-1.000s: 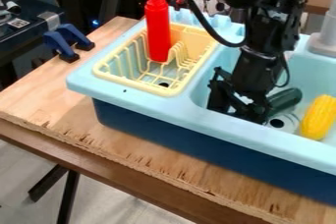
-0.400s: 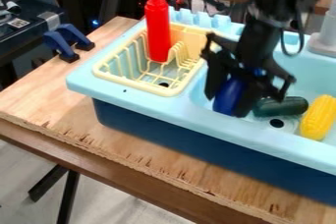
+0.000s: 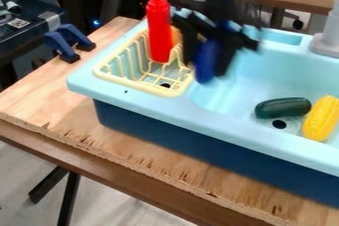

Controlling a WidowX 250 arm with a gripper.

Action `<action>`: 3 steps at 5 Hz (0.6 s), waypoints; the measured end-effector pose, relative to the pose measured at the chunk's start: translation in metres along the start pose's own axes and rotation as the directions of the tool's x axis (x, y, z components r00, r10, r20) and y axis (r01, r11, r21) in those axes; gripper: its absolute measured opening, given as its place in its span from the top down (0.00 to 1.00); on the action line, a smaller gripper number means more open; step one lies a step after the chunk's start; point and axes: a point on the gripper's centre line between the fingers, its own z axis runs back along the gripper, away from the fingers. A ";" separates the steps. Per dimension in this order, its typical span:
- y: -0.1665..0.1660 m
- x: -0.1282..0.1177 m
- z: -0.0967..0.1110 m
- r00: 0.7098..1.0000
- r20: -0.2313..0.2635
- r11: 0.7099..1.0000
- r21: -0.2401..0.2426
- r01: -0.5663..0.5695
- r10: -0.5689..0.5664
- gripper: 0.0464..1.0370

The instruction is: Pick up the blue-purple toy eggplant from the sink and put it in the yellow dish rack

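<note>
The end effector (image 3: 206, 66) was closed on an elongated blue object (image 3: 206, 59), held high over the left part of the toy sink (image 3: 218, 121). Both were blurred, so exactly how the grip sat could not be told. At nine o'clock from it lay the pale yellow dish rack (image 3: 132, 84), with a red squeeze bottle (image 3: 159, 29) upright inside it, toward ten or eleven. At four o'clock, down in the basin, a dark green toy cucumber (image 3: 283, 107) lay on its side by the drain hole (image 3: 279, 124), and a yellow toy corn cob (image 3: 321, 118) lay just beyond. The sink stood on the wooden worktop (image 3: 119, 150).

The step in hand looked like a carry, the pick-up already made. The next move called for a steady grip and enough height to clear rack and bottle.
</note>
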 end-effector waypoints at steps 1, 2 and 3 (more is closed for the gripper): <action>0.036 0.008 0.002 0.991 -0.020 0.991 -0.014 -0.132 0.131 0.38; 0.057 0.017 0.007 0.976 -0.009 0.975 -0.050 -0.217 0.217 0.38; 0.075 0.019 0.004 0.960 -0.029 0.959 -0.059 -0.278 0.277 0.38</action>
